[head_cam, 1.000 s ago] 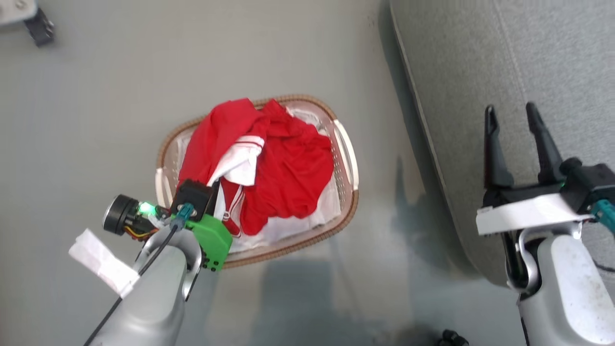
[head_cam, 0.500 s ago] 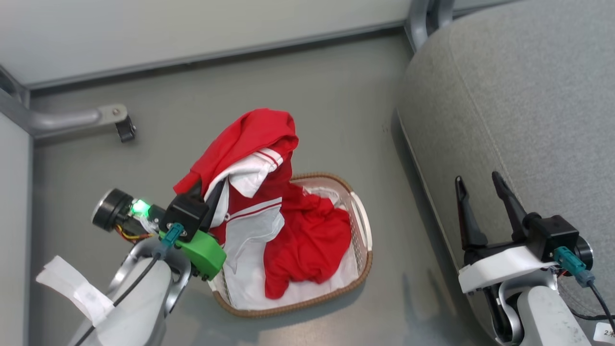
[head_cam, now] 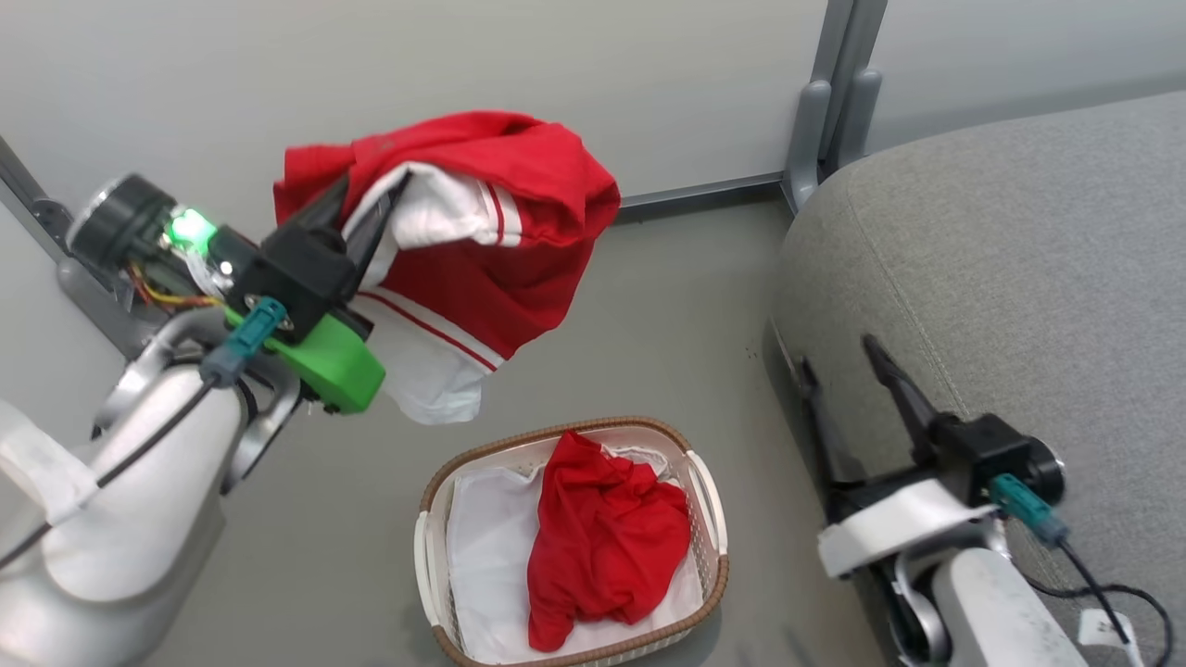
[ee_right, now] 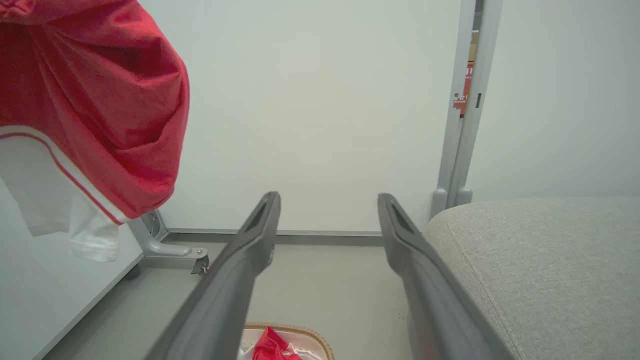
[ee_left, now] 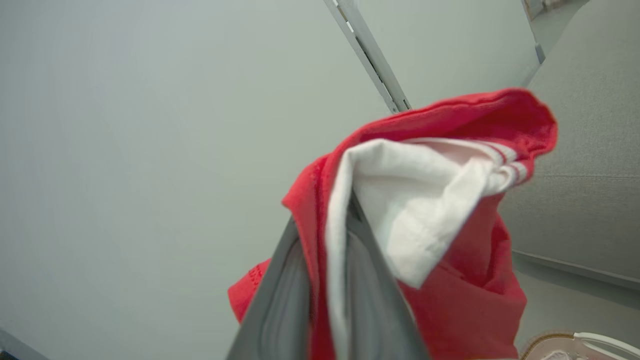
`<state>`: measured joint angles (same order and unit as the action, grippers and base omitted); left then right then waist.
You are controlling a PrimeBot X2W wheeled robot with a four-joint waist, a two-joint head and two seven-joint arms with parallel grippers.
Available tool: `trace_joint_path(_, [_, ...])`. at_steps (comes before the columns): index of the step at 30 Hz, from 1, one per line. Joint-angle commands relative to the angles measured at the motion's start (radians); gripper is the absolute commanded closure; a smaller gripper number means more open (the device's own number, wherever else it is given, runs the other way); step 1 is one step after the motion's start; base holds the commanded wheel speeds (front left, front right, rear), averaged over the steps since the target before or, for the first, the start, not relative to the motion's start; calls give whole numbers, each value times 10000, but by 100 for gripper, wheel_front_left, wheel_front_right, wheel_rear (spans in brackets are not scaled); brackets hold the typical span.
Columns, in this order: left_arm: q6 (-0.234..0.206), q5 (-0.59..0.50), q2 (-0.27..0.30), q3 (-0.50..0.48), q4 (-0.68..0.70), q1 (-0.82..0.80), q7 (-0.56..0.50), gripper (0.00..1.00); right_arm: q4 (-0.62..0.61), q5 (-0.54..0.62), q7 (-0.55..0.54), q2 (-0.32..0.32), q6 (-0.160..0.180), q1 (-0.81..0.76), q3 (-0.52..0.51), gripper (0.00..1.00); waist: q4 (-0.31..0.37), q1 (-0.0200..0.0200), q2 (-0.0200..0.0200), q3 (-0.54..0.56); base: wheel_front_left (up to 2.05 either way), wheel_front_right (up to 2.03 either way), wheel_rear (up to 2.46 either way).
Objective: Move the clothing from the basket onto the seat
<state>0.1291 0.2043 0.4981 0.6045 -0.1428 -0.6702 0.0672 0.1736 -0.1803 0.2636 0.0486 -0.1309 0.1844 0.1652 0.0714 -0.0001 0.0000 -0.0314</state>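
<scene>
Lifted clear of basket (head_cam: 556,432): red, white-panelled garment (head_cam: 505,269)

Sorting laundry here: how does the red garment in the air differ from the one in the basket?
The lifted garment has white panels and striped trim; the basket garment is plain red. The lifted garment hangs from the left pincer; the basket garment lies crumpled in the basket. Both are red.
</scene>
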Motion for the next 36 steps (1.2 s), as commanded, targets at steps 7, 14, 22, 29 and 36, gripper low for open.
trace_joint_path(7, [22, 529, 71, -12, 563, -845, -137, 100, 229, -448, 18, 41, 5, 1158, 1894, 0, -11, 1, 0, 93, 0, 0, 0])
trace_joint_path(14, [23, 652, -136, 130, 745, -1039, 9, 100, 1100, -822, 16, 38, 5, 2274, 2958, 0, -91, 1, 0, 152, 0, 0, 0])
trace_joint_path(22, [7, 731, -213, 313, 823, -928, 66, 100, 1570, -1425, 12, 38, 5, 3418, 3579, 0, -148, 1, 0, 183, 0, 0, 0])
trace_joint_path(29, [7, 799, -270, 623, 956, -576, 138, 100, 1950, -1663, 12, 36, 5, 4108, 3774, 0, -194, 1, 0, 190, 0, 0, 0])
trace_joint_path(36, [12, 997, -322, 915, 894, -391, 148, 100, 2187, -1914, 12, 33, 5, 4738, 4301, 0, -262, 1, 0, 177, 0, 0, 0])
